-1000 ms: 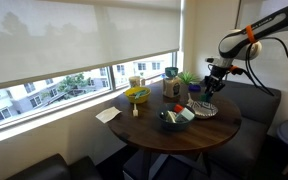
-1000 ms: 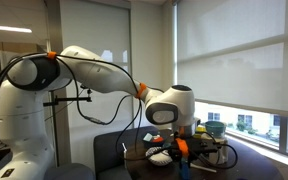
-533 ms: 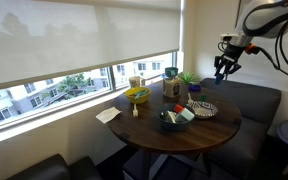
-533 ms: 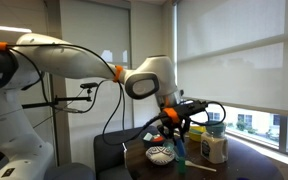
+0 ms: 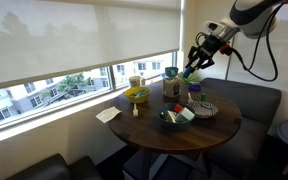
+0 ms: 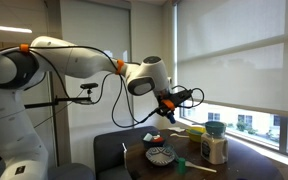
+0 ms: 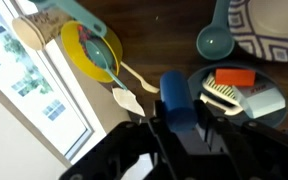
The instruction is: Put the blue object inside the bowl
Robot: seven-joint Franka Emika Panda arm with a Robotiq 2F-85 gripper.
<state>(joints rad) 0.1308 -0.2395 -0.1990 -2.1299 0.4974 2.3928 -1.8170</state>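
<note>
My gripper [image 7: 179,128] is shut on a blue cylindrical object [image 7: 176,95] and holds it high above the round wooden table [image 5: 154,133]. In both exterior views the gripper [image 5: 194,68] [image 6: 174,102] hangs well over the tabletop. A yellow bowl [image 7: 81,52] with a teal utensil in it sits below and towards the window; it also shows in an exterior view [image 5: 137,95]. A dark bowl [image 7: 246,110] [image 5: 174,120] holds a red item and a white brush.
A patterned plate [image 7: 279,25] [image 5: 203,108] [image 6: 160,155] and a teal measuring cup [image 7: 216,41] lie on the table. A wooden spoon [image 7: 136,77] lies by the yellow bowl. Jars and a small plant [image 5: 172,85] stand near the window. A white napkin [image 5: 108,115] lies at the table edge.
The arm has lifted from over the patterned plate and swung towards the window side, carrying the blue object higher above the table.
</note>
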